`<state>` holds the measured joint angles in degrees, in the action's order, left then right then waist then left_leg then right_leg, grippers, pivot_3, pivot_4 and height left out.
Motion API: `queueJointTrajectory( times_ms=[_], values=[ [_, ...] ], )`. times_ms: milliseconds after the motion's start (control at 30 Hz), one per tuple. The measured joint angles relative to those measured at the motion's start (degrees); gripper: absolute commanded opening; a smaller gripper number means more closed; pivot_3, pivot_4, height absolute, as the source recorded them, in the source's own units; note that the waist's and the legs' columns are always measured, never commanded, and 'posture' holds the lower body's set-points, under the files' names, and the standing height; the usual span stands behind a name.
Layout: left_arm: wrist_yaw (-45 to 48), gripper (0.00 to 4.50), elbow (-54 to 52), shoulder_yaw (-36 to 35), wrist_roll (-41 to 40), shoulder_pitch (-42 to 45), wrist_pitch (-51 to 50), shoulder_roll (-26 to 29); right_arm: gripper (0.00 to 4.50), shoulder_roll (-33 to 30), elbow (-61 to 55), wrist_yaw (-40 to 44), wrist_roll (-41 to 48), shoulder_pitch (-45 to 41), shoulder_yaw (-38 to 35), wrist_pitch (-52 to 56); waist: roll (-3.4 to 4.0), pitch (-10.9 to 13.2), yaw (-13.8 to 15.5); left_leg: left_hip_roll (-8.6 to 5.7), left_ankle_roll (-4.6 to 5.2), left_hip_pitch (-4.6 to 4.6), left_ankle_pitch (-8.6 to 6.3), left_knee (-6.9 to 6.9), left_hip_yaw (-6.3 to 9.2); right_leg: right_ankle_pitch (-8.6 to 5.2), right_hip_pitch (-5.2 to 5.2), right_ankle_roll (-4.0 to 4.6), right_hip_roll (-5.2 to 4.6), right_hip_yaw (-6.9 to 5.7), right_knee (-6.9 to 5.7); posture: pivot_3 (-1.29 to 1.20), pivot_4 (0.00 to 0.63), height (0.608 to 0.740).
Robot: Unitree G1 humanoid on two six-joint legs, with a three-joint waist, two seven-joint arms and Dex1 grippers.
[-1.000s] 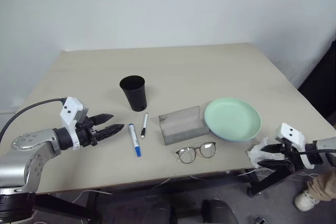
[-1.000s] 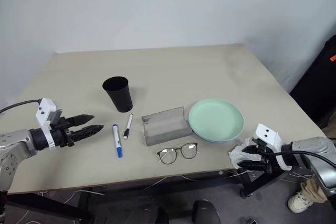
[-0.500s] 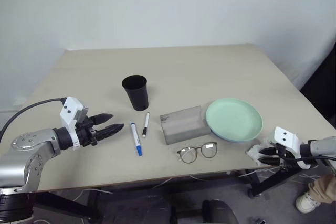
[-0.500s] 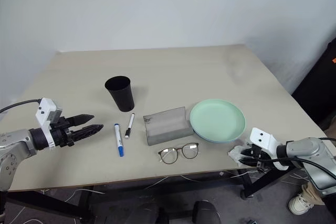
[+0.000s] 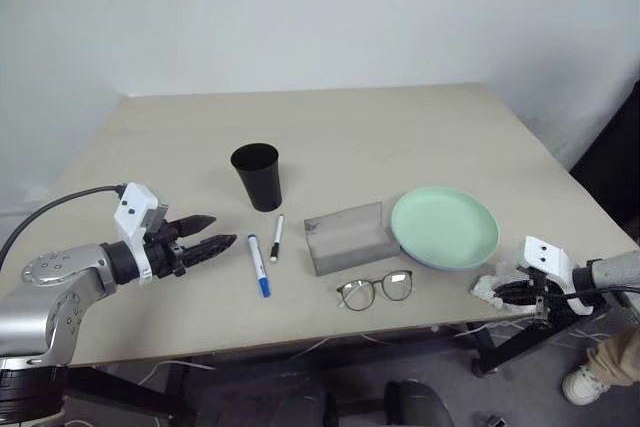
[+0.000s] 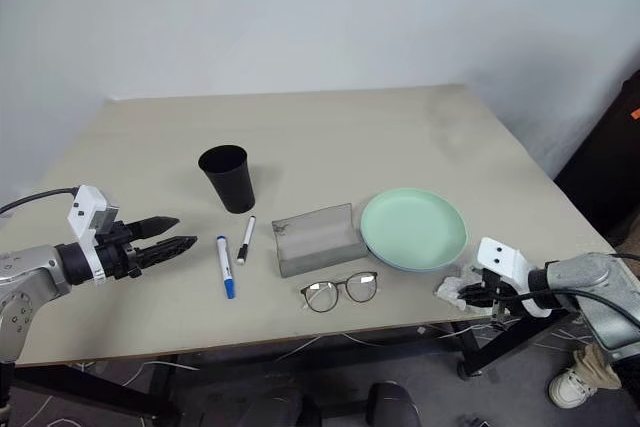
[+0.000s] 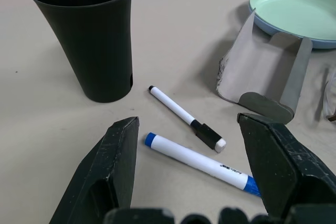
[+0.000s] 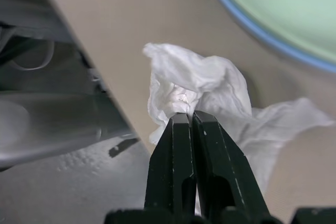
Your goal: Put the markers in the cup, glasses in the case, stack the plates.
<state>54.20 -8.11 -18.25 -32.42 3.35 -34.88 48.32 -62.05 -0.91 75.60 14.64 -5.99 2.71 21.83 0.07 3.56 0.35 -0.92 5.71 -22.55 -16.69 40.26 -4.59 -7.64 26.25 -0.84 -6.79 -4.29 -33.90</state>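
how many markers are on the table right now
2. The blue-capped marker and the shorter black-capped marker lie side by side between the black cup and the grey case. Neither is hidden.

A black tapered cup [image 5: 257, 176] is stood upright and open-mouthed on the worktop [image 5: 340, 127]. Just beside its base, two white markers are laid flat, close together but apart: a longer one with a blue cap [image 5: 258, 266] and a shorter one with a black cap [image 5: 275, 238]. A grey felt-like case [image 5: 346, 237] is seen lying open beside them. A mint green plate [image 5: 444, 226] is stacked on a light blue plate [image 7: 273, 27], touching the case. Round wire-framed glasses [image 5: 375, 289] are laid near the front edge.
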Motion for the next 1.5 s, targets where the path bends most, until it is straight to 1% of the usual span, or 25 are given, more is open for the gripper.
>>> queueJointTrajectory(
  times_ms=[100,167,233,300,367,433,467,500,600,733,900,1000,1100,1133,1167,1200,1367,1500],
  values=[
    [0.0,3.16,0.6,0.0,0.1,0.0,0.1,0.0,0.06,-0.8,0.1,5.6,5.4,-2.7,-3.9,-0.4,-0.01,0.0,-0.1,0.01,0.06,0.0,-0.04,0.01,0.0,0.0,-0.01,0.0,0.0,-0.01,0.01,0.0,0.0,0.723],
    [0.1,3.16,0.7,0.0,0.2,0.3,0.3,0.0,0.06,-0.8,0.2,7.2,8.5,-6.9,-5.9,0.6,-0.01,0.0,-0.2,0.12,0.08,0.02,-0.04,0.04,-0.09,0.05,-0.01,0.07,0.02,-0.03,0.03,0.0,0.0,0.723],
    [0.1,3.16,0.9,0.0,0.2,0.6,0.5,0.0,0.06,-0.4,0.4,7.2,10.2,-11.3,-7.0,1.6,-0.03,0.0,-0.1,0.24,0.07,0.03,-0.04,0.08,-0.15,0.09,0.0,0.12,0.02,-0.13,0.05,0.0,0.0,0.723],
    [0.2,3.16,1.0,0.2,0.3,0.8,0.6,0.1,0.06,2.7,2.4,4.1,10.1,-18.0,-6.8,3.1,-0.09,0.0,-0.1,0.43,0.04,0.02,-0.04,0.13,-0.32,0.18,0.05,0.24,0.0,-0.27,0.06,0.0,0.0,0.723],
    [0.4,3.16,1.0,0.4,0.4,1.3,0.7,0.1,0.06,7.3,5.5,-1.2,7.7,-24.7,-5.0,4.0,-0.1,0.0,-0.2,0.56,0.0,0.03,-0.01,0.13,-0.46,0.29,0.1,0.33,-0.04,-0.42,0.08,0.0,0.0,0.723],
    [0.6,3.16,1.0,1.1,0.5,1.8,0.9,0.1,0.06,10.0,7.5,-4.9,4.9,-27.0,-2.5,4.4,-0.12,0.0,-0.1,0.59,-0.05,0.02,0.0,0.12,-0.48,0.33,0.14,0.38,-0.05,-0.49,0.07,0.0,0.0,0.723],
    [0.7,3.16,1.0,1.2,0.6,1.7,0.9,0.1,0.06,11.5,8.4,-6.4,3.5,-27.4,-1.2,4.4,-0.12,0.0,0.0,0.59,-0.08,-0.01,0.01,0.1,-0.47,0.34,0.17,0.39,-0.05,-0.53,0.06,0.0,0.0,0.723],
    [0.8,3.16,1.0,1.2,0.6,1.7,0.9,0.1,0.06,12.8,9.2,-7.8,2.3,-27.4,0.3,4.5,-0.13,0.0,0.0,0.6,-0.39,-0.06,0.18,0.1,-0.47,0.35,0.21,0.41,-0.06,-0.57,0.06,0.0,0.0,0.723],
    [0.9,3.16,1.0,1.2,0.7,1.8,1.0,0.1,0.06,15.4,10.6,-10.0,0.0,-26.8,3.2,4.5,-0.09,0.0,0.0,0.6,-0.51,-0.11,0.14,0.06,-0.55,0.38,0.3,0.37,-0.04,-0.56,0.05,0.0,0.0,0.723],
    [1.3,3.16,1.0,1.3,1.0,2.1,1.1,0.2,0.06,16.7,14.1,-12.6,-4.1,-26.5,5.6,2.7,-0.11,0.0,-0.2,0.6,-0.56,-0.06,0.1,0.04,-0.68,0.39,0.25,0.34,0.03,-0.55,0.09,0.0,0.0,0.723],
    [1.9,3.16,1.2,1.7,1.2,3.5,1.1,0.2,0.06,17.4,16.5,-12.9,-5.8,-26.5,6.6,1.3,-0.09,0.0,-0.4,0.71,-0.59,0.04,0.14,0.05,-0.82,0.4,0.22,0.36,0.06,-0.52,0.08,0.0,0.0,0.723],
    [2.5,3.16,1.4,2.4,1.3,4.3,1.3,0.6,0.62,17.4,16.5,-12.8,-5.9,-26.5,6.6,0.6,-0.09,0.0,-0.4,0.76,-0.6,0.07,0.15,0.06,-0.85,0.41,0.21,0.38,0.08,-0.52,0.05,0.0,0.0,0.723],
    [3.3,3.16,2.6,3.9,2.1,6.2,1.4,0.8,1.55,17.6,16.5,-12.1,-5.9,-26.5,6.7,0.2,-0.09,0.0,-0.4,0.8,-0.61,0.06,0.15,0.06,-0.84,0.42,0.22,0.4,0.12,-0.53,0.06,0.0,0.0,0.723],
    [3.4,3.16,2.8,4.0,2.2,6.7,1.5,0.8,1.76,17.7,16.5,-12.0,-5.9,-26.5,6.8,0.1,-0.09,0.0,-0.4,0.8,-0.6,0.06,0.15,0.06,-0.84,0.42,0.22,0.41,0.12,-0.53,0.06,0.0,0.0,0.723],
    [3.7,3.16,3.2,4.3,2.4,7.5,1.7,0.9,2.19,17.7,16.5,-12.0,-6.0,-26.4,6.8,-0.1,-0.09,0.0,-0.4,0.8,-0.6,0.06,0.15,0.07,-0.84,0.43,0.21,0.4,0.12,-0.53,0.05,0.0,0.0,0.723],
    [4.0,3.16,3.8,4.7,2.5,8.6,1.8,1.1,2.41,17.7,16.6,-12.0,-6.3,-26.4,6.8,-0.3,-0.09,0.0,-0.4,0.8,-0.6,0.04,0.15,0.07,-0.84,0.43,0.22,0.4,0.12,-0.53,0.06,0.0,0.0,0.723],
    [5.6,3.16,4.6,7.7,3.1,13.0,1.9,1.4,2.41,17.5,17.2,-10.7,-5.5,-26.4,5.9,-0.6,-0.1,0.0,-0.4,0.79,-0.6,0.03,0.15,0.08,-0.87,0.44,0.21,0.39,0.13,-0.51,0.09,0.0,0.0,0.723],
    [7.9,3.16,3.7,13.1,3.3,18.0,1.8,0.2,2.41,14.7,14.0,-5.5,-1.0,-26.4,2.5,1.0,-0.09,0.0,-0.2,0.77,-0.57,0.04,0.15,0.12,-0.85,0.44,0.15,0.38,0.13,-0.52,0.09,0.0,0.0,0.723]
  ],
)
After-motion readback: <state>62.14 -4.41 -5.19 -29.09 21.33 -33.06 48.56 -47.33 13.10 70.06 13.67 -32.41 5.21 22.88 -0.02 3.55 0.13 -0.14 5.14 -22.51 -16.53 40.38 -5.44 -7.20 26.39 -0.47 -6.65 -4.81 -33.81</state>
